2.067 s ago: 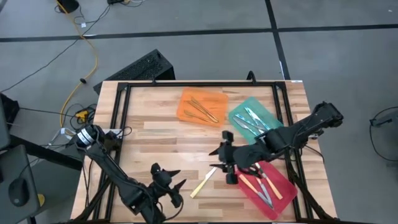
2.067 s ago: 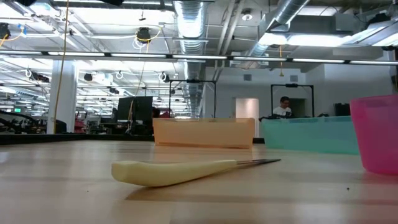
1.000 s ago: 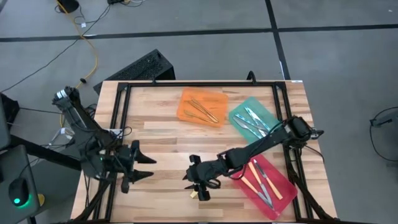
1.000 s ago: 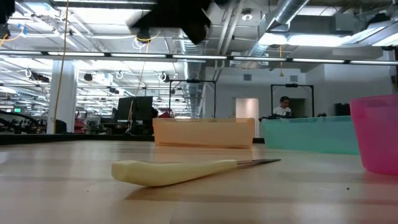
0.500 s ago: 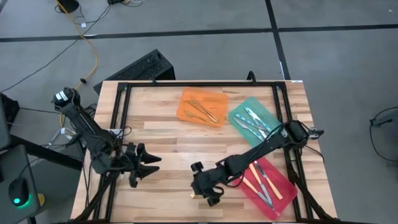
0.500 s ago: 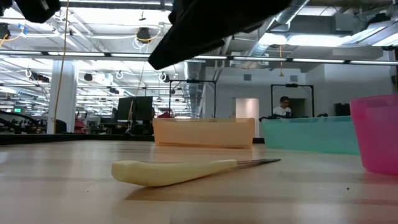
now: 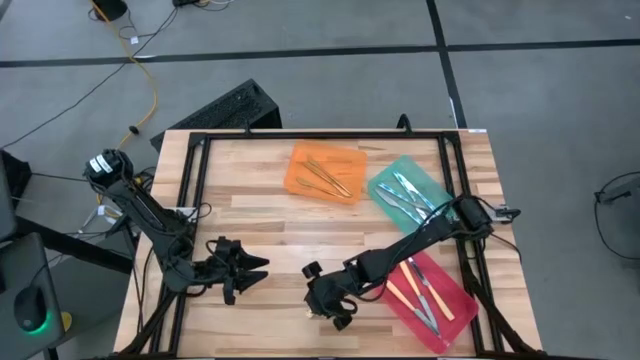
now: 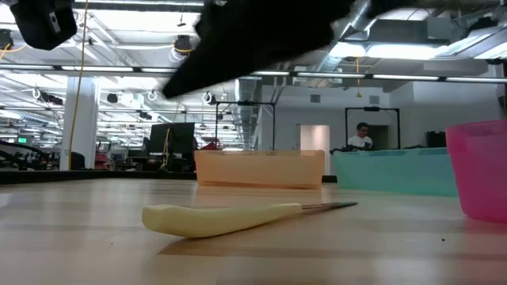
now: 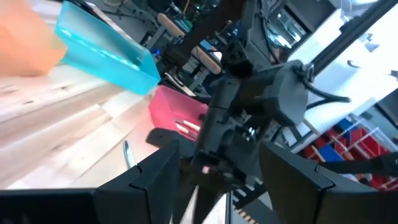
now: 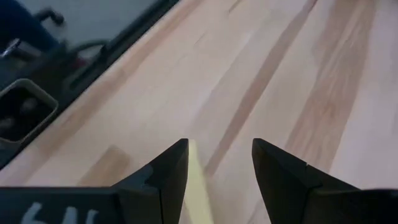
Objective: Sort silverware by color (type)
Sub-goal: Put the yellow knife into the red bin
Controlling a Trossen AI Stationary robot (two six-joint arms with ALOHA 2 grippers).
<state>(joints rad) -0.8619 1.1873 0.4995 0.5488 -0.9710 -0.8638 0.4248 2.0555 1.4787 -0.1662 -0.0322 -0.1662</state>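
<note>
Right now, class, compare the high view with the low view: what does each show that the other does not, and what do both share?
Only the high view shows the utensils lying in the orange tray, green tray and red tray, plus both open grippers whole: left gripper, right gripper. Only the low view shows the yellow-handled knife lying whole on the table, and a distant person. Both show the three trays.

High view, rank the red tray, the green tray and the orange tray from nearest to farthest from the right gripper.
From the right gripper, open at the table's front middle:
1. Red tray, just to its right at the front right corner.
2. Green tray, farther back on the right.
3. Orange tray, at the back middle; close to the green tray's distance, so this order is tentative.
</note>
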